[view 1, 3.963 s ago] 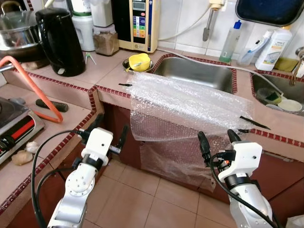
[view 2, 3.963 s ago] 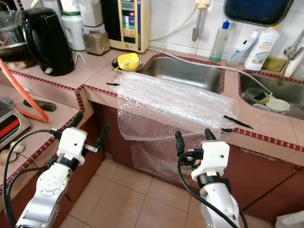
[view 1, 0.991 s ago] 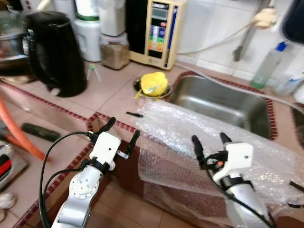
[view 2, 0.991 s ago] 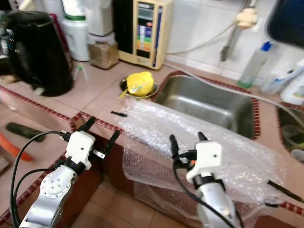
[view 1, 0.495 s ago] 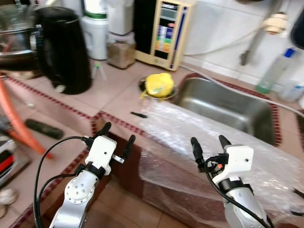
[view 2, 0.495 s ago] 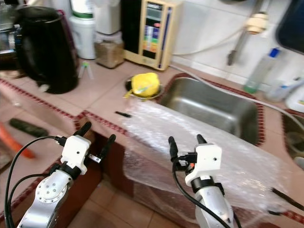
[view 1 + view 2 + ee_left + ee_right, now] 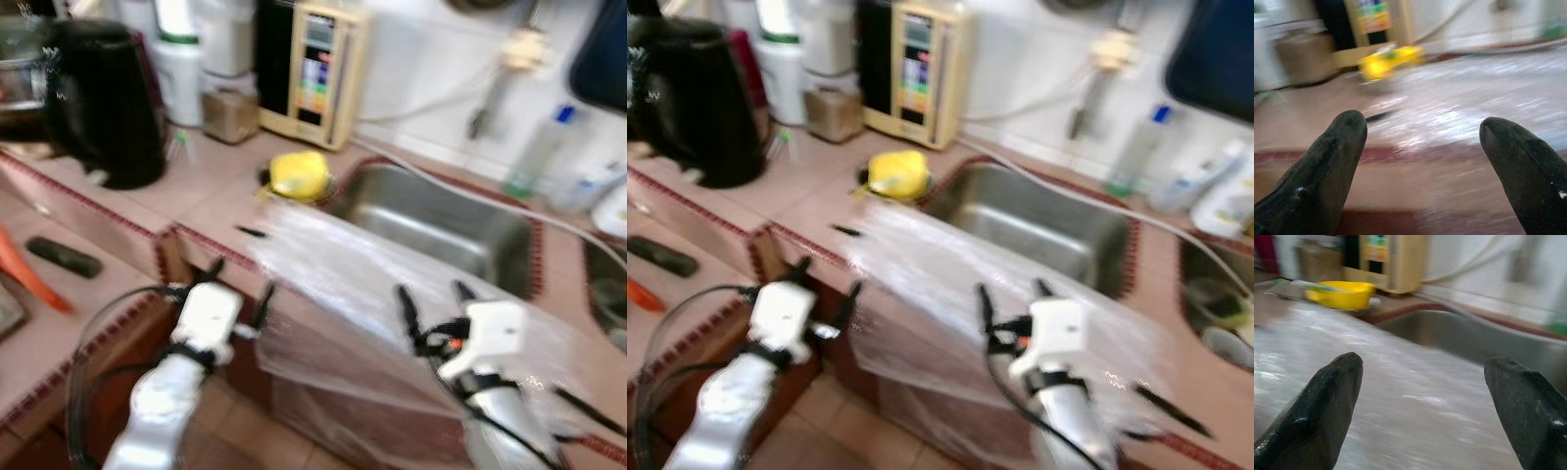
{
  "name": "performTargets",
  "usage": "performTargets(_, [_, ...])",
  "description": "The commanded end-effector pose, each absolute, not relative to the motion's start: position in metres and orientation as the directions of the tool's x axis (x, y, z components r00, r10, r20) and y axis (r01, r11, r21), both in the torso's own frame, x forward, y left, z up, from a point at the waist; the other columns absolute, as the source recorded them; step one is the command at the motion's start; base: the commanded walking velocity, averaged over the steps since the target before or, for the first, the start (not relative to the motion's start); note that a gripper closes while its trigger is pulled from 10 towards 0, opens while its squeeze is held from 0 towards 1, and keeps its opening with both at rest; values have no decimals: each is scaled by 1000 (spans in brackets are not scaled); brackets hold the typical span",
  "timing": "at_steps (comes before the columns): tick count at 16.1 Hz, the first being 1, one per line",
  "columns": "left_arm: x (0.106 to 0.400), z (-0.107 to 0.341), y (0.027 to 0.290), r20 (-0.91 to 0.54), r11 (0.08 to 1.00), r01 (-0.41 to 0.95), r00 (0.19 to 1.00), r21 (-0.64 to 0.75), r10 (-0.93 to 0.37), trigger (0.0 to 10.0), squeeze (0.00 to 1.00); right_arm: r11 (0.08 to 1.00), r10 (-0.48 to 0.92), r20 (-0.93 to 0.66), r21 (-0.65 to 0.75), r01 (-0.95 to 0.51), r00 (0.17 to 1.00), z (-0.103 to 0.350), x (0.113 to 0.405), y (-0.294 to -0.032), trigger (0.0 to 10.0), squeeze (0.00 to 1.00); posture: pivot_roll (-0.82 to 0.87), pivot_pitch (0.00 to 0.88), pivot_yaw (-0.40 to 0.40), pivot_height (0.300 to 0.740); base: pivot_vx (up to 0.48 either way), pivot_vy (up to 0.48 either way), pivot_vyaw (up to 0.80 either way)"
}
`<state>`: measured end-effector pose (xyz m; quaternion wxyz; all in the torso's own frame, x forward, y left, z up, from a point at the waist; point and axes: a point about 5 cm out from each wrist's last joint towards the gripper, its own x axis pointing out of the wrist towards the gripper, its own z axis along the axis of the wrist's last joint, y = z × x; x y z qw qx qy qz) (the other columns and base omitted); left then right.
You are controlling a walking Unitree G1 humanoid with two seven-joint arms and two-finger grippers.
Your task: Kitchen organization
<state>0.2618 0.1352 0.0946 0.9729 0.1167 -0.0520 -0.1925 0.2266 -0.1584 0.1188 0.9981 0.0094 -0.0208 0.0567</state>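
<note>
A pink tiled counter [image 7: 127,211] with dark red edging runs along the wall, and the head views of it are blurred. Set into it is a steel sink [image 7: 441,227], and over the counter's front edge, just before the sink, lies a wide sheet of clear bubble wrap [image 7: 343,279], part of it flat on the tiles and the rest hanging down the cabinet front. To the far left stands a black kettle [image 7: 103,103], and against the wall behind there is a cream-coloured appliance [image 7: 313,59] with a coloured panel. Beside the sink's left corner sits a small bowl holding something yellow [image 7: 297,176]. The left claw [image 7: 240,289] hangs in the air before the counter edge, just left of the hanging wrap, its two black fingers spread apart and holding nothing. The right claw [image 7: 431,299] hovers over the bubble wrap in front of the sink, fingers likewise spread wide and empty. A small dark object [image 7: 249,231] lies on the tiles at the wrap's left corner; I cannot tell what it is.
</note>
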Motion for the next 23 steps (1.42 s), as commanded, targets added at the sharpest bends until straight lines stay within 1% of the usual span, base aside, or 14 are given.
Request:
performTargets(1, [264, 100, 140, 69, 896, 353, 921, 268, -384, 10000, 0, 993, 113, 62, 20, -115, 992, 123, 227, -156, 10000, 0, 182, 0, -76, 740, 0, -480, 0])
performTargets(5, [267, 103, 143, 80, 906, 329, 929, 267, -361, 10000, 0, 992, 120, 73, 28, -122, 990, 125, 230, -154, 10000, 0, 189, 0, -71, 740, 0, 0, 0])
performTargets(10, [270, 110, 144, 112, 907, 290, 935, 304, -336, 10000, 0, 992, 119, 94, 40, -123, 988, 130, 234, -152, 10000, 0, 189, 0, -70, 740, 0, 0, 0])
performTargets(11, [271, 111, 144, 122, 907, 280, 935, 315, -332, 10000, 0, 992, 119, 93, 40, -123, 988, 129, 233, -152, 10000, 0, 188, 0, -69, 740, 0, 0, 0])
performTargets(13, [275, 117, 147, 155, 906, 220, 944, 361, -291, 10000, 0, 993, 105, 114, 51, -111, 988, 133, 236, -155, 10000, 0, 186, 0, -67, 740, 0, 0, 0])
performTargets(15, [276, 119, 149, 169, 897, 204, 943, 392, -288, 10000, 0, 993, 95, 131, 51, -102, 987, 135, 237, -155, 10000, 0, 187, 0, -60, 740, 0, 0, 0])
performTargets(18, [279, 126, 146, 183, 864, 228, 923, 448, -338, 10000, 0, 995, 73, 119, 62, -81, 990, 128, 235, -154, 10000, 0, 188, 0, -33, 740, 0, 0, 0])
performTargets(20, [281, 127, 146, 187, 864, 226, 922, 451, -339, 10000, 0, 996, 57, 118, 67, -65, 991, 126, 234, -154, 10000, 0, 185, 0, -19, 740, 0, 0, 0])
performTargets(23, [288, 132, 147, 193, 856, 232, 915, 463, -353, 10000, 0, 997, 8, 117, 75, -17, 993, 120, 231, -155, 10000, 0, 173, 0, 27, 740, 0, 0, 0])
